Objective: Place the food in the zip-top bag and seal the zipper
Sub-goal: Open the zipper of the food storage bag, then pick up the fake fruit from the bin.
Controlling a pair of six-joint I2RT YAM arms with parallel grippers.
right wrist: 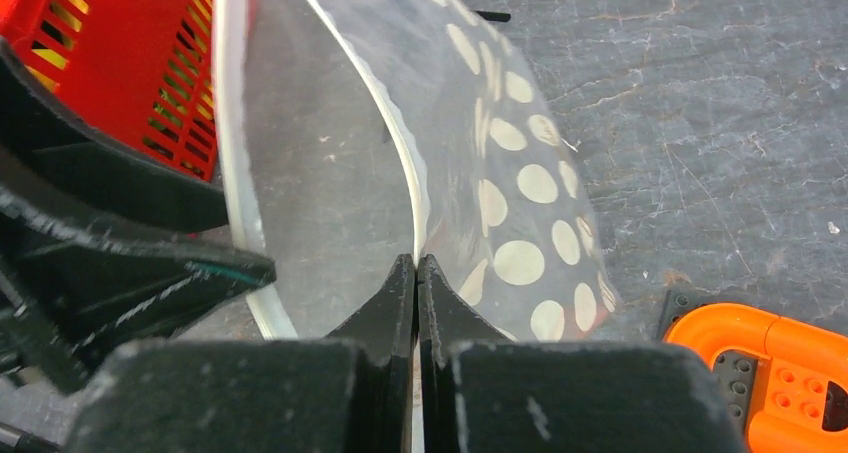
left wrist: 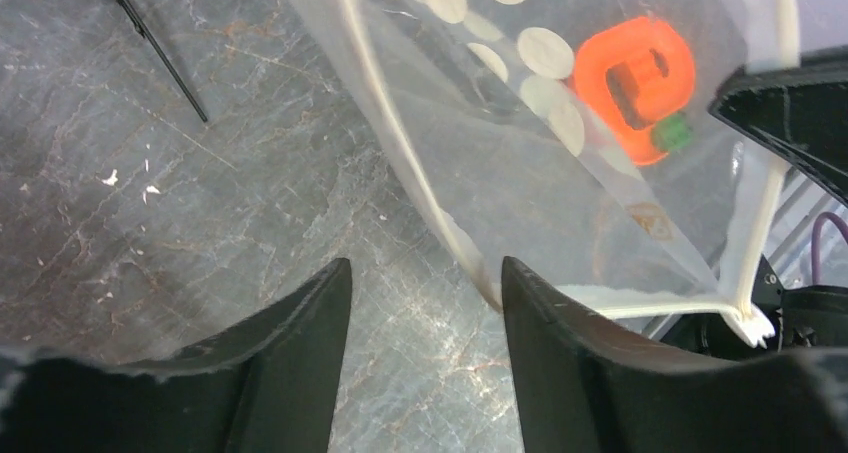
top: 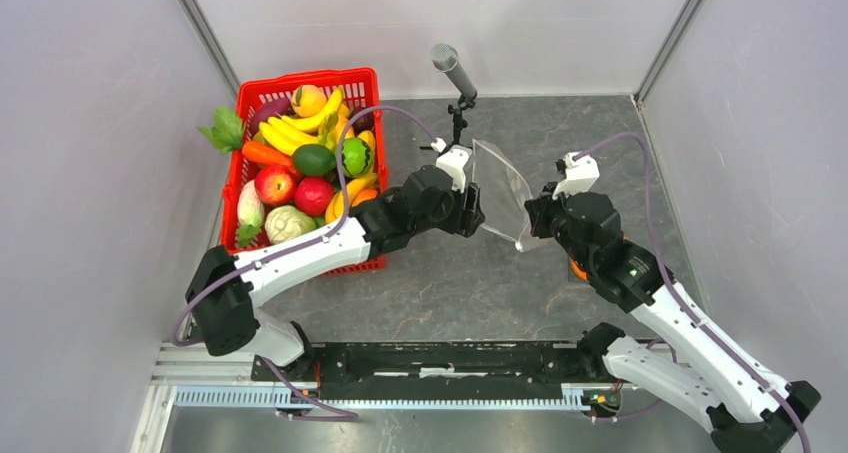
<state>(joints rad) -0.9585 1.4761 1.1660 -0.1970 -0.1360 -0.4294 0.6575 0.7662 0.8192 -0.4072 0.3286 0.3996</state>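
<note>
The zip-top bag (top: 500,185), clear with white dots, hangs upright above the table between my two grippers. My right gripper (right wrist: 415,263) is shut on the bag's mouth edge, and the white zipper (right wrist: 400,143) curves up from its tips. My left gripper (left wrist: 425,273) is open with only table between its fingers. The zipper (left wrist: 390,123) passes just beside its right fingertip (left wrist: 520,283). In the top view the left gripper (top: 478,213) is at the bag's left side and the right gripper (top: 530,228) at its lower right corner. The food (top: 300,163) lies piled in the red basket.
The red lattice basket (top: 300,81) stands at the back left, under the left arm. A microphone on a small stand (top: 455,73) rises just behind the bag. An orange plastic piece (right wrist: 770,373) lies on the table beneath the right arm. Grey walls close in both sides.
</note>
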